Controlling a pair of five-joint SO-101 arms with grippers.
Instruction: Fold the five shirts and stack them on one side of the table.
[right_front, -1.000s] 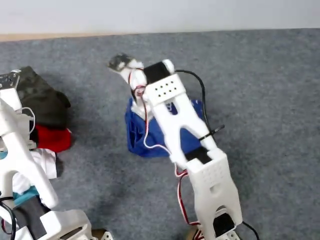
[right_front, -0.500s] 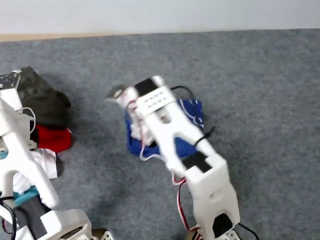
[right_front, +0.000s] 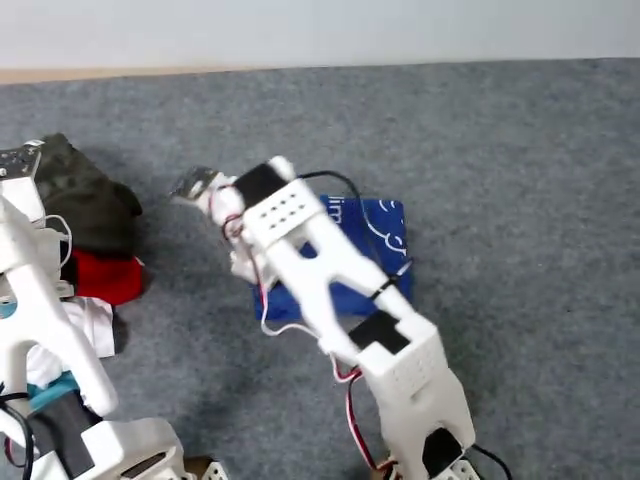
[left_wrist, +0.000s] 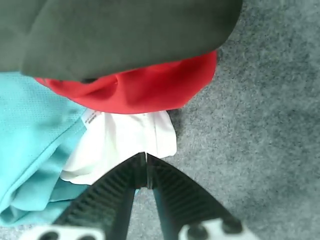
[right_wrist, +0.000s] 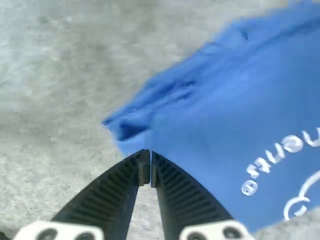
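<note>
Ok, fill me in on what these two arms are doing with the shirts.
The right gripper hangs shut and empty just off a corner of the folded blue printed shirt, which lies mid grey table. The left gripper, also shut, sits over a pile at one side: dark green shirt, red shirt, white shirt, teal mesh shirt. The blue one is not yet stacked.

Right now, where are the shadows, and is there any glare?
High view: soft shadow on the table beside the right arm. Right wrist view: the blue shirt has a dark fold near the gripper. Left wrist view: no glare.
</note>
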